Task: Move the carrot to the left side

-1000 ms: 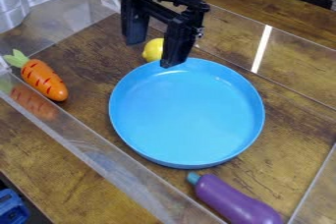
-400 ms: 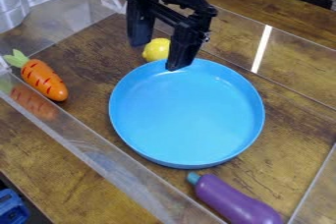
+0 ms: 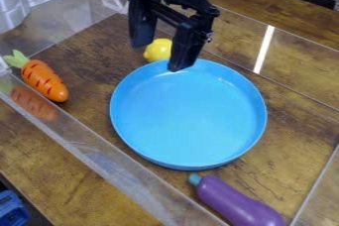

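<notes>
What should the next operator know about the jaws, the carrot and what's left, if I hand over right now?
Gripper: jaws open, empty, hanging above the far rim of the round blue plate, close to the small yellow round fruit.
Small orange toy carrot with green top: lying on the wooden table at its left side, beside the clear wall, apart from the gripper.
Done: carrot already sits on the left.
Left: likely nothing but confirming placement.

No legible text at the robot's work table.
No words, labels, brands, numbers or signs can be read on any surface or object shown.
</notes>
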You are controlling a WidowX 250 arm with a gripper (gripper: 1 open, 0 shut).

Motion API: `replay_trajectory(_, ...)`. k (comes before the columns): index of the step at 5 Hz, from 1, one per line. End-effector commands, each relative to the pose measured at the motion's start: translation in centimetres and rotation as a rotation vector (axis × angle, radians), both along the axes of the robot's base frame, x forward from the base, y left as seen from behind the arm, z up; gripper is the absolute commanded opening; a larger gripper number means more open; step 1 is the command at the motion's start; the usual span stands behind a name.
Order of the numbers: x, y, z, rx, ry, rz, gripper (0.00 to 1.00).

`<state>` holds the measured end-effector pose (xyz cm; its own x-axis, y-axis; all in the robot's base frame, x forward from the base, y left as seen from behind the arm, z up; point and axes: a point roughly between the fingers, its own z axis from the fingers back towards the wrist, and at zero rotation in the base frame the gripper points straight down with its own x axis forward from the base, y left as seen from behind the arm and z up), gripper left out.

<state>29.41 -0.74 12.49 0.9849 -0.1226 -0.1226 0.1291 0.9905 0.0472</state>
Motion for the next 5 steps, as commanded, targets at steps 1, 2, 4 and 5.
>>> replay_trajectory(1,0.36,0.07,1.02,-0.009,-0.047,-0.008,1.00)
replay_trajectory(2,0.39,0.22,0.88,-0.016,-0.047,-0.009,1.00)
replay_trajectory(4,0.28,0.62,0.91,-0.033,-0.044,-0.007,1.00)
replay_trajectory(5,0.20,0.86,1.05,-0.039,-0.041,-0.007,1.00)
